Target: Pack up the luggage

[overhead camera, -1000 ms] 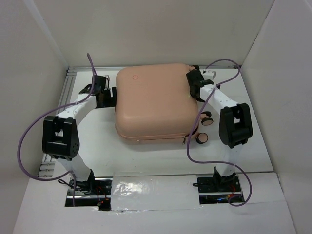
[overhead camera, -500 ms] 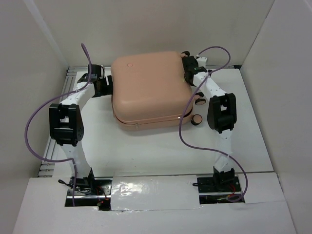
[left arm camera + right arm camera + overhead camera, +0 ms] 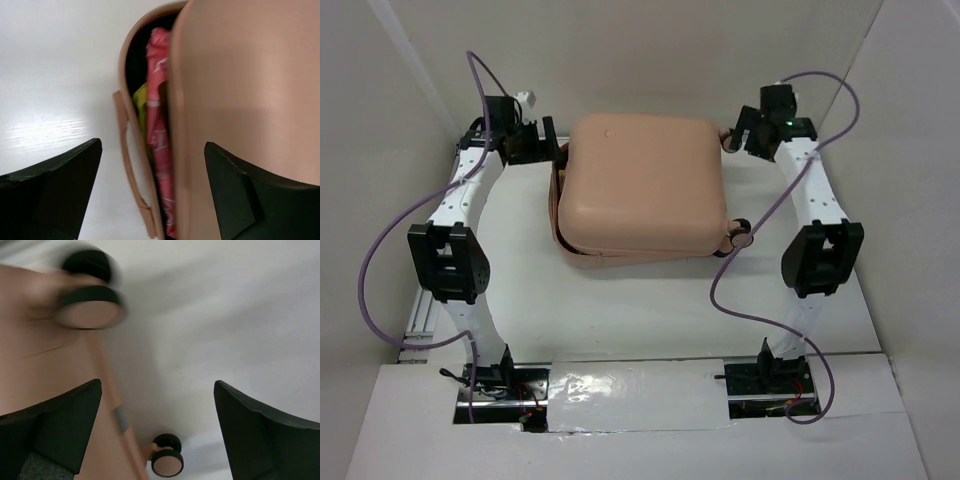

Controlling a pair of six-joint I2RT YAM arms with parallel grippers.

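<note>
1. Luggage [image 3: 645, 185]: peach-pink hard shell, smooth matte, rounded corners. It lies flat at the back-centre of the white table [image 3: 620, 310], between the two arms.
2. The halves are not flush. The seam gapes on the left edge, with dark lining inside.
3. In the gap there is pink fabric with white print [image 3: 157, 125], bunched against the lid, and a yellow-green item [image 3: 141, 102] beside it.
4. A slim peach handle [image 3: 131, 165] bows out from the lower shell.
5. Left gripper [image 3: 152, 147]: jaws spread wide at the gaping edge, pinching nothing.
6. Right gripper [image 3: 158, 383]: jaws spread wide over bare table by the luggage's right side, holding nothing.
7. Wheels are black tyres with pink hubs. One [image 3: 90, 307] is motion-blurred, the other [image 3: 166, 462] is sharp.
</note>
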